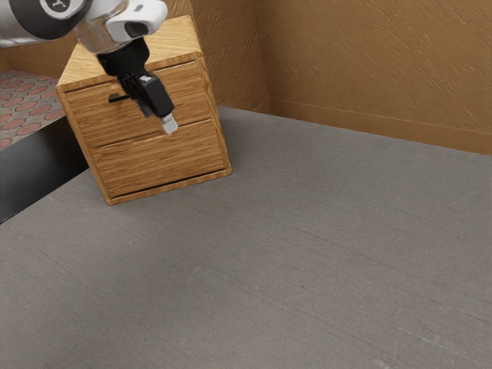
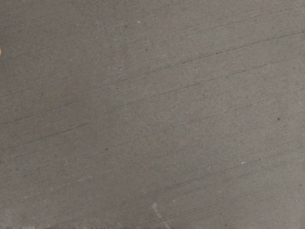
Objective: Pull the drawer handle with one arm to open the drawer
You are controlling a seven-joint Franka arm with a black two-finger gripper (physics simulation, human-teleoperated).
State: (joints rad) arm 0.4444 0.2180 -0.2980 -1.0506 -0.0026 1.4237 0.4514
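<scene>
So the little wooden cabinet [image 1: 146, 115] sits at the far end of the grey worktop [image 1: 307, 254], toward the exterior view's upper left and turned at an angle, so you also see its top and a sliver of one side. It's got two drawers stacked. The upper drawer [image 1: 184, 92] has a dark handle [image 1: 117, 98], a short horizontal bar that's partly hidden behind the robot's hand, and the lower drawer [image 1: 161, 157] is right under it. Both fronts look flush with the cabinet body as far as I can see, so nothing's pulled out. The arm [image 1: 54, 15] comes in from the upper left corner, and the black gripper [image 1: 167, 123] hangs in front of the upper drawer, slanting down toward the exterior view's right, with its pale tip about over the seam between the two drawers. It's just beside the handle, on its right in that view. I honestly can't tell if the gripper is open or closed from this angle, or whether it touches the wood. The wrist view looks at plain worktop [image 2: 152, 114], grey with fine diagonal scratches. Behind the cabinet there's a brown wood-textured wall [image 1: 369, 54], and a patterned tile floor [image 1: 27, 100] at the far left.
</scene>
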